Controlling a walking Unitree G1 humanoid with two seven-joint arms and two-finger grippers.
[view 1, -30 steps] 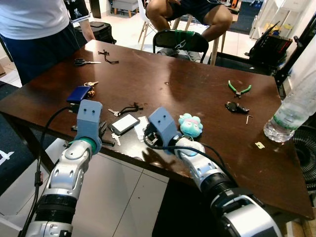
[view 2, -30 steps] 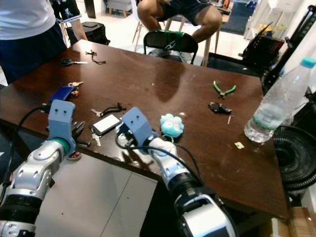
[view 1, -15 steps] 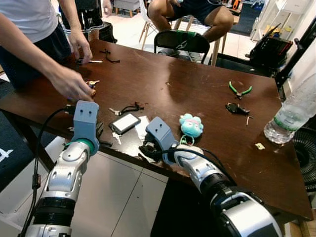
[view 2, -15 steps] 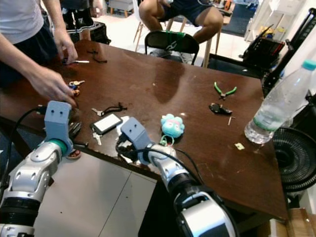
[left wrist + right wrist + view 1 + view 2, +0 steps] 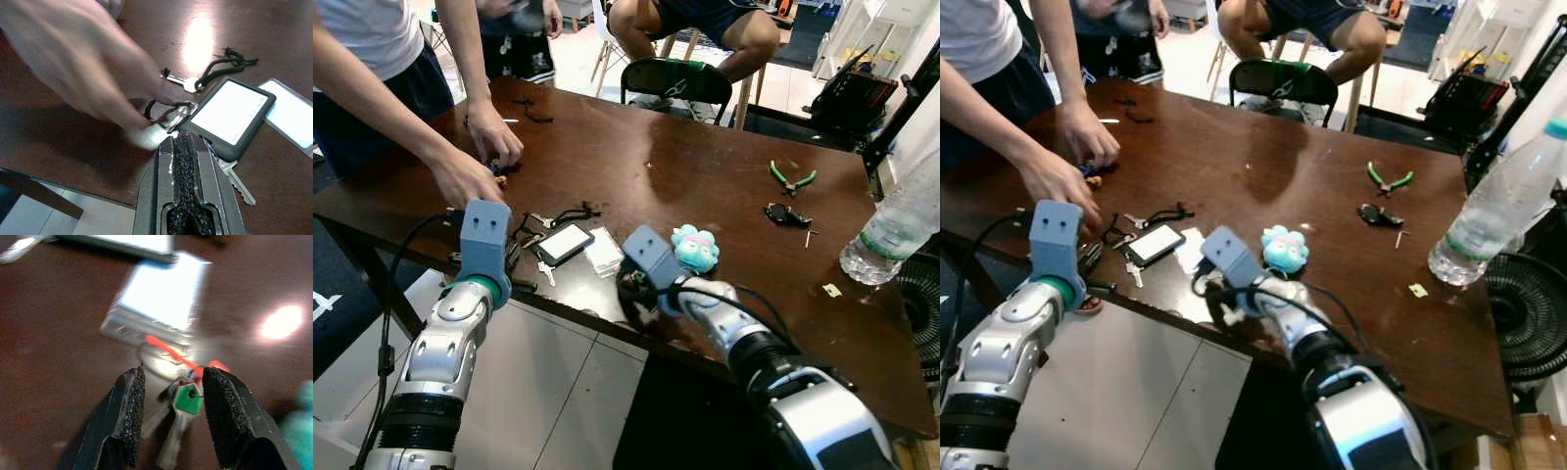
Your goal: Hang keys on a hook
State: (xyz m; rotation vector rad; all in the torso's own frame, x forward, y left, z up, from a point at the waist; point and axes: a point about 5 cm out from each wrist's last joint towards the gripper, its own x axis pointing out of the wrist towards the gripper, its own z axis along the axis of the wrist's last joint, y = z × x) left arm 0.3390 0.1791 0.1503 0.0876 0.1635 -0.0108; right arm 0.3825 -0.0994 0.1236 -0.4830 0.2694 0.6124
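1. Between the right tool's [image 5: 168,423] parted fingers lies a green-headed key [image 5: 183,404] on a ring with an orange cord, flat on the brown desk [image 5: 705,186]; the fingers straddle it without closing on it.
2. Just beyond the key is a stack of white cards [image 5: 159,298], and a teal plush toy [image 5: 693,247] sits beside the right tool on the desk's near part.
3. At the near left edge, the left tool [image 5: 183,147] has its fingers pressed together, holding nothing, tip next to a carabiner [image 5: 177,115] and a dark-framed tag [image 5: 230,115] with a silver key under it.
4. A person's hand [image 5: 83,63] reaches to the carabiner; a second hand [image 5: 494,132] rests farther back.
5. Farther off lie another key on a black cord [image 5: 215,68], green pliers [image 5: 791,176] and a water bottle [image 5: 891,230] at the right edge.
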